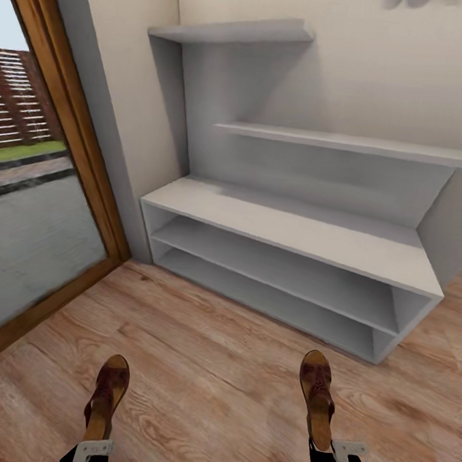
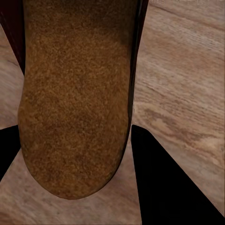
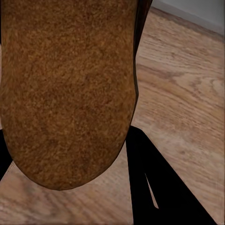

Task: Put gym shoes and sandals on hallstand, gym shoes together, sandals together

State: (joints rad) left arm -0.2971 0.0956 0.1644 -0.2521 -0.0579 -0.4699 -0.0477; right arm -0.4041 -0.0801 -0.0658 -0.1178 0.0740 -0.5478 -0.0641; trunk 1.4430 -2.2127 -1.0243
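I hold one dark brown sandal in each hand above the corridor floor (image 1: 209, 366). My left gripper (image 1: 89, 449) is shut on the heel of the left sandal (image 1: 108, 391), toe pointing away from me. My right gripper (image 1: 330, 457) is shut on the heel of the right sandal (image 1: 317, 393). In the left wrist view the tan footbed of the left sandal (image 2: 75, 103) lies between black fingers (image 2: 164, 187); the right wrist view shows the other sandal's footbed (image 3: 65, 93) beside a finger (image 3: 150, 183). The hallstand (image 1: 292, 231) stands ahead, its bench top and both shelves bare. The gym shoes are out of view.
A wood-framed glass door (image 1: 48, 199) runs along the left, meeting the hallstand's left end at the corner. Floating shelves (image 1: 346, 142) hang above the bench. Wood floor lies between me and the rack.
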